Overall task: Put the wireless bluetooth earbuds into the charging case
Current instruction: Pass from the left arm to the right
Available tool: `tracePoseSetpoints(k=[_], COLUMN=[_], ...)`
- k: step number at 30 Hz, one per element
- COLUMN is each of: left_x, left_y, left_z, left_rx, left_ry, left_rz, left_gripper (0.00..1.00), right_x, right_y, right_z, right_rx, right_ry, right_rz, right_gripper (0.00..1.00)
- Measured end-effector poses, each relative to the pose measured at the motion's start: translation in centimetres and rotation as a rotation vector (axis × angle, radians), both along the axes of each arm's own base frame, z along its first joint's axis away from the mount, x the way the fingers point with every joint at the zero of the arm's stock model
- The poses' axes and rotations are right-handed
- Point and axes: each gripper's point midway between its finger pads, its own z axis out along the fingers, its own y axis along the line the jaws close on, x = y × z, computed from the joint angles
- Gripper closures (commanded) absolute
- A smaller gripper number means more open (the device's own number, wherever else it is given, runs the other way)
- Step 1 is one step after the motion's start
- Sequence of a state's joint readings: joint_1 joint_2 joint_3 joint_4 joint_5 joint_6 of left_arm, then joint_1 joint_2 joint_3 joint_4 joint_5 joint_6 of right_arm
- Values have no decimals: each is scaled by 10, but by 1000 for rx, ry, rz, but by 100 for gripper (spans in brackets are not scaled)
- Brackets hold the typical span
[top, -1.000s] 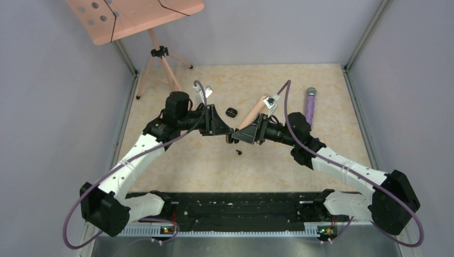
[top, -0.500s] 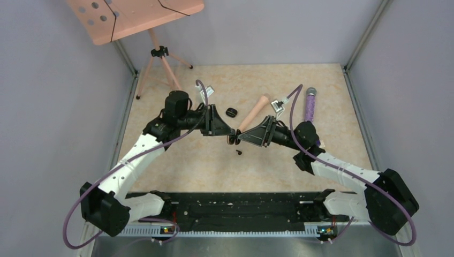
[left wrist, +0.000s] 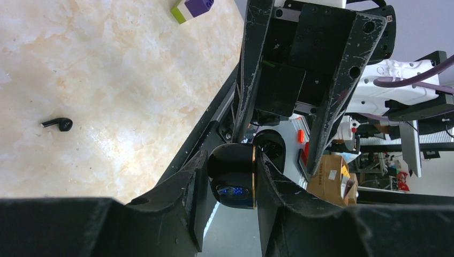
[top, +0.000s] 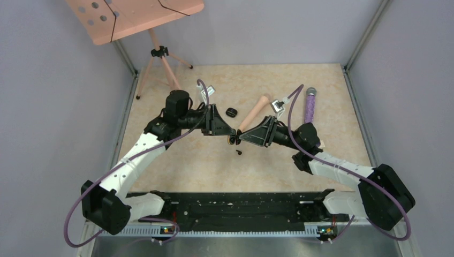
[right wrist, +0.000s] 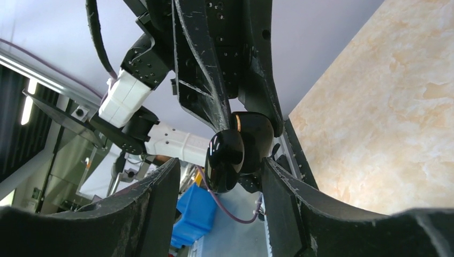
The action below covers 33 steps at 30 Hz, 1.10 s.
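Note:
The charging case (left wrist: 233,174) is glossy black with a gold rim and a blue lit spot. My left gripper (left wrist: 231,156) is shut on it and holds it above the table; it also shows in the top view (top: 233,140). In the right wrist view the case (right wrist: 235,152) looks open, its lid swung out. My right gripper (right wrist: 219,166) is open, its tips either side of the lid without touching. The two grippers meet tip to tip (top: 229,132) (top: 240,138). One black earbud (top: 239,152) lies on the table just below them, also in the left wrist view (left wrist: 58,124). A second earbud is not visible.
A black rounded lump (top: 231,112) lies behind the grippers. A pink stick (top: 255,111) and a purple wand (top: 310,105) lie at the back right. A purple-and-white cube (left wrist: 191,7) sits on the table. A pink tripod stand (top: 158,53) is at the back left.
My right gripper has turned and shifted slightly right, uncovering the pink stick, and now faces the case. The left gripper with the case has barely moved. The earbud has not moved.

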State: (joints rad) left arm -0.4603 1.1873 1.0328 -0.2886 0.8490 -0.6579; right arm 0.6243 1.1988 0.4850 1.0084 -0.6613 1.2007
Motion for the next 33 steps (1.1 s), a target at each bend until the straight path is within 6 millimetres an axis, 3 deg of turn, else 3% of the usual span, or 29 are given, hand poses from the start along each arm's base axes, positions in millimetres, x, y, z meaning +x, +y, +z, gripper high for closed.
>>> tracePoseSetpoints(k=[13,24,33], left_x=[0,0,0], left_y=[-1,-1,-2], left_z=[4,4,5], left_rx=[-15,-16,-21], left_ry=[3,5,6], left_rz=[0,0,0], left_gripper=[100,100,100], right_x=[1,0,-2], right_y=[4,5,5], right_z=[-6,-3,-2], right_rx=[5,12,16], right_ry=[16,10,4], right_rz=[31,39,46], right_gripper=[58,55,73])
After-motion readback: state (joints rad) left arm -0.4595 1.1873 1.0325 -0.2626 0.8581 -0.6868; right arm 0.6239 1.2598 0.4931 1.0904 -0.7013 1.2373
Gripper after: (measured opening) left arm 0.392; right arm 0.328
